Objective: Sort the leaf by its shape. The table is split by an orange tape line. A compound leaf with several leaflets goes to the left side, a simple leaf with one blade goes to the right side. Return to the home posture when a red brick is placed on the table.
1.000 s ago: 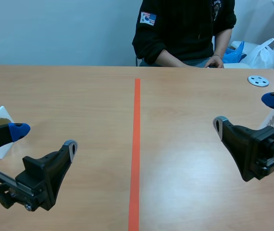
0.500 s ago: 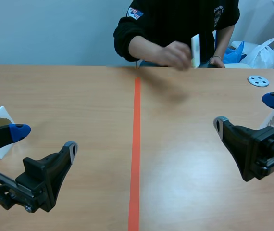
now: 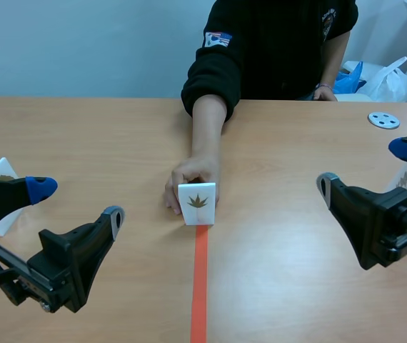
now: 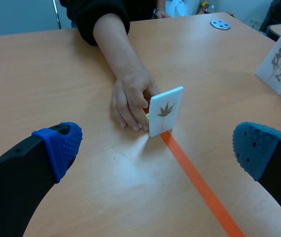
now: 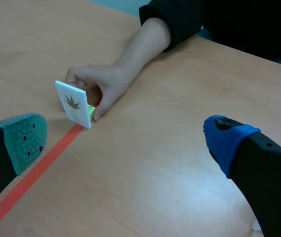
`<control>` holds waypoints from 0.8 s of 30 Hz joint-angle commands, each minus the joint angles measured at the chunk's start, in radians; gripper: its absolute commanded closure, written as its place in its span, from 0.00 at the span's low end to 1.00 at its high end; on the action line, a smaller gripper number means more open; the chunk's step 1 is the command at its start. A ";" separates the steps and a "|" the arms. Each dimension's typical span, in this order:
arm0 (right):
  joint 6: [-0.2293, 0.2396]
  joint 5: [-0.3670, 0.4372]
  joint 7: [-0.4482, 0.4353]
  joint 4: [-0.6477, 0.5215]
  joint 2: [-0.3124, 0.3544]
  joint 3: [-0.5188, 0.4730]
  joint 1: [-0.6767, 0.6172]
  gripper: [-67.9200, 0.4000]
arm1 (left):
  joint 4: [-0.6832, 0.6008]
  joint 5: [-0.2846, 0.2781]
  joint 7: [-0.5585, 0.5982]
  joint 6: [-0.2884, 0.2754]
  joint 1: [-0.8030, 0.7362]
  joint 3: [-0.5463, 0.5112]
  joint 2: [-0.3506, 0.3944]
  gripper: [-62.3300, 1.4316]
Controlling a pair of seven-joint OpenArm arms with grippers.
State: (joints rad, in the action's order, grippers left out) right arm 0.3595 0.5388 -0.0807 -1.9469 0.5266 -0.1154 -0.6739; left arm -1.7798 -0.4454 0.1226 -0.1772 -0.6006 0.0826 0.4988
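Pale wooden table (image 3: pixel 103 143), orange tape line (image 3: pixel 200 286) down the middle. A person's hand (image 3: pixel 189 175) holds a white leaf card (image 3: pixel 197 204) upright on that line. Best to wait until the hand is clear and read the leaf first; lobed blade or true leaflets is hard to tell from here. Left gripper (image 3: pixel 77 204) and right gripper (image 3: pixel 368 166) hang well apart from the card, both gaping wide, gripping and touching nothing

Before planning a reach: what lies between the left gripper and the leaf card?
Only bare table and tape line, per the left wrist view; a hand holds the card.
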 commanded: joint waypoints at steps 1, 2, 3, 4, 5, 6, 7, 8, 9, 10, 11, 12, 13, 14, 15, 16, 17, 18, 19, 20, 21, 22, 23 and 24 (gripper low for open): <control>0.000 0.007 -0.018 -0.002 0.010 -0.002 0.012 0.00 | -0.006 -0.005 0.011 -0.003 0.003 -0.004 -0.002 0.00; 0.000 0.007 -0.018 -0.002 0.010 -0.002 0.012 0.00 | -0.006 -0.005 0.011 -0.003 0.003 -0.004 -0.002 0.00; 0.000 0.007 -0.018 -0.002 0.010 -0.002 0.012 0.00 | -0.006 -0.005 0.011 -0.003 0.003 -0.004 -0.002 0.00; 0.000 0.007 -0.018 -0.002 0.010 -0.002 0.012 0.00 | -0.006 -0.005 0.011 -0.006 0.003 -0.004 -0.002 0.00; 0.000 0.007 -0.018 -0.002 0.010 -0.002 0.012 0.00 | -0.006 -0.001 0.011 -0.014 0.003 -0.004 -0.002 0.00; 0.000 0.007 -0.018 -0.002 0.010 -0.002 0.012 0.00 | -0.006 0.015 0.010 -0.026 0.003 -0.004 -0.002 0.00; 0.000 0.007 -0.018 -0.002 0.010 -0.002 0.012 0.00 | -0.006 0.034 0.007 -0.043 0.004 -0.004 -0.002 0.00; 0.000 0.007 -0.018 -0.002 0.010 -0.002 0.012 0.00 | -0.006 0.049 0.006 -0.062 0.006 -0.004 -0.002 0.00; 0.000 0.007 -0.018 -0.002 0.010 -0.002 0.012 0.00 | -0.005 0.065 0.007 -0.074 0.008 -0.004 -0.002 0.00; 0.000 0.007 -0.018 -0.002 0.010 -0.002 0.012 0.00 | -0.003 0.077 0.006 -0.081 0.015 -0.002 -0.002 0.00; 0.000 0.007 -0.019 0.000 0.010 -0.002 0.012 0.00 | 0.004 0.083 0.007 -0.081 0.025 0.004 -0.002 0.00; 0.000 0.007 -0.019 0.002 0.010 -0.002 0.012 0.00 | 0.014 0.099 0.007 -0.081 0.039 0.011 -0.002 0.00; 0.000 0.007 -0.019 0.005 0.010 -0.002 0.012 0.00 | 0.027 0.116 0.007 -0.081 0.056 0.019 -0.003 0.00; 0.000 0.007 -0.019 0.008 0.010 -0.002 0.012 0.00 | 0.043 0.128 0.007 -0.081 0.076 0.032 -0.003 0.00; 0.000 0.007 -0.019 0.009 0.010 -0.002 0.012 0.00 | 0.060 0.134 0.008 -0.081 0.096 0.043 -0.003 0.00; 0.000 0.007 -0.019 0.011 0.010 -0.002 0.012 0.00 | 0.081 0.146 0.008 -0.081 0.119 0.058 -0.003 0.00; 0.000 0.007 -0.019 0.011 0.010 -0.002 0.012 0.00 | 0.102 0.160 0.008 -0.081 0.142 0.072 -0.006 0.00; 0.000 0.007 -0.019 0.011 0.010 -0.002 0.012 0.00 | 0.126 0.172 0.008 -0.080 0.164 0.085 -0.010 0.00; 0.000 0.007 -0.019 0.011 0.010 -0.002 0.012 0.00 | 0.151 0.181 0.010 -0.081 0.188 0.098 -0.016 0.00; 0.000 0.007 -0.019 0.011 0.010 -0.002 0.012 0.00 | 0.177 0.188 0.014 -0.081 0.211 0.111 -0.022 0.00; 0.000 0.007 -0.019 0.011 0.010 -0.002 0.012 0.00 | 0.204 0.200 0.019 -0.081 0.236 0.126 -0.028 0.00; 0.000 0.007 -0.019 0.011 0.010 -0.002 0.013 0.00 | 0.232 0.208 0.020 -0.080 0.261 0.140 -0.038 0.00; 0.000 0.007 -0.019 0.011 0.010 -0.002 0.013 0.00 | 0.260 0.211 0.019 -0.080 0.288 0.153 -0.048 0.00; 0.000 0.007 -0.019 0.011 0.010 -0.002 0.013 0.00 | 0.290 0.211 0.020 -0.080 0.315 0.166 -0.059 0.00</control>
State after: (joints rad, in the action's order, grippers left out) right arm 0.3595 0.5388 -0.0807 -1.9335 0.5266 -0.1154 -0.6739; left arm -1.4811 -0.2245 0.1268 -0.2577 -0.3027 0.2466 0.4549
